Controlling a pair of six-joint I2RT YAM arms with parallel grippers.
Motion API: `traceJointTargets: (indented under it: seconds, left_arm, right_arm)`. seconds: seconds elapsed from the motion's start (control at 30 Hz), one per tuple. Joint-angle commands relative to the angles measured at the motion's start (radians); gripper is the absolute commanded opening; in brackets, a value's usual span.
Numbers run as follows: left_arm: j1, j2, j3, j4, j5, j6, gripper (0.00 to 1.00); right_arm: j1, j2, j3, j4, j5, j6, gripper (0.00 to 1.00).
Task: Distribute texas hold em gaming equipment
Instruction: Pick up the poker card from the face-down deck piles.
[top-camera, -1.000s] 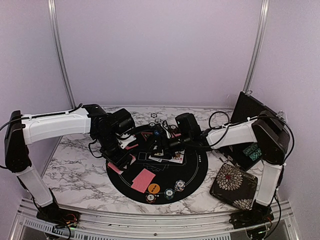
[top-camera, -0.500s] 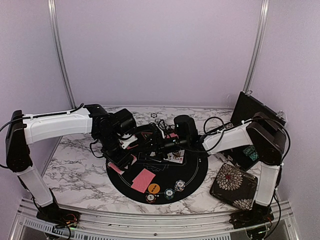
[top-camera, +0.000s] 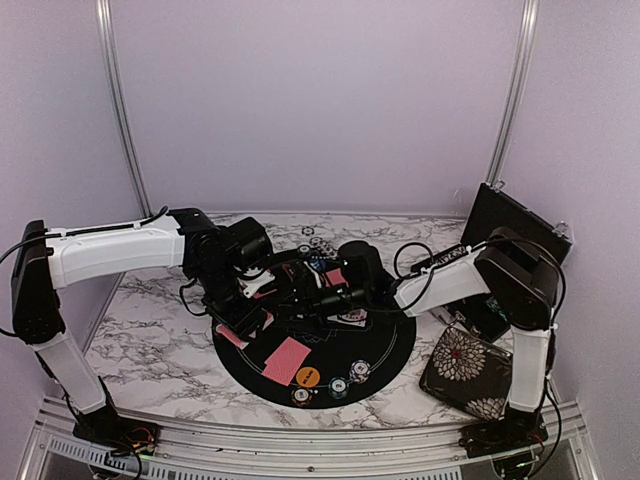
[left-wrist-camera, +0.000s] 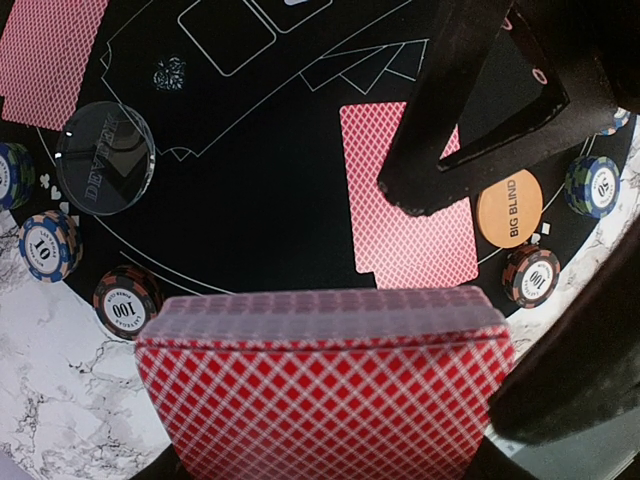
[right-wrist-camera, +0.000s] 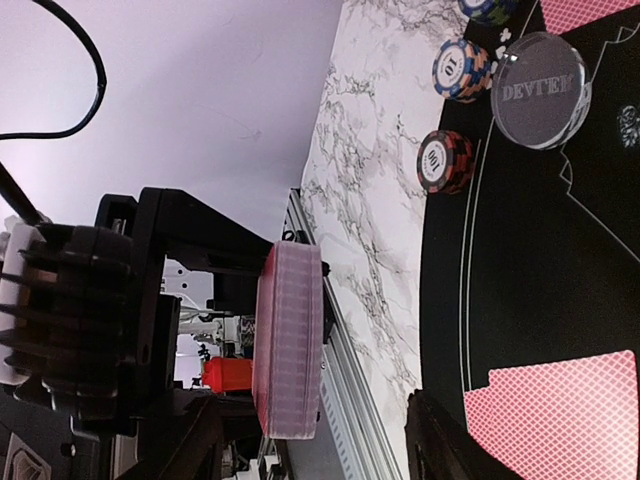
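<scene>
Above the mat (top-camera: 392, 340), left gripper (top-camera: 252, 312): clamped on the deck (left-wrist-camera: 325, 400), lower edge cut off.
Right gripper (top-camera: 305, 298): jaws apart, near deck.
Card (left-wrist-camera: 400, 240): corner hidden behind right gripper.

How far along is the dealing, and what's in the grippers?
Done: face-down pink-red-backed cards lie on the black round mat, with striped poker chips, the orange BIG BLIND disc and the clear dealer button placed. In hand: the left gripper clamps the thick red-backed deck; the open right gripper is beside it. Left: probably further deals.
</scene>
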Motion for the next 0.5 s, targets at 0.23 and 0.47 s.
traceJointTargets:
  seconds: [0.23, 0.47]
  left_arm:
    - [-0.004, 0.008, 0.042, -0.023, 0.006, 0.014, 0.44]
    - [-0.004, 0.01, 0.04, -0.024, 0.004, 0.016, 0.44]
  right_arm:
    - [0.033, 0.062, 0.094, 0.047, -0.016, 0.037, 0.57]
    - [0.038, 0.075, 0.114, 0.031, -0.012, 0.031, 0.53]
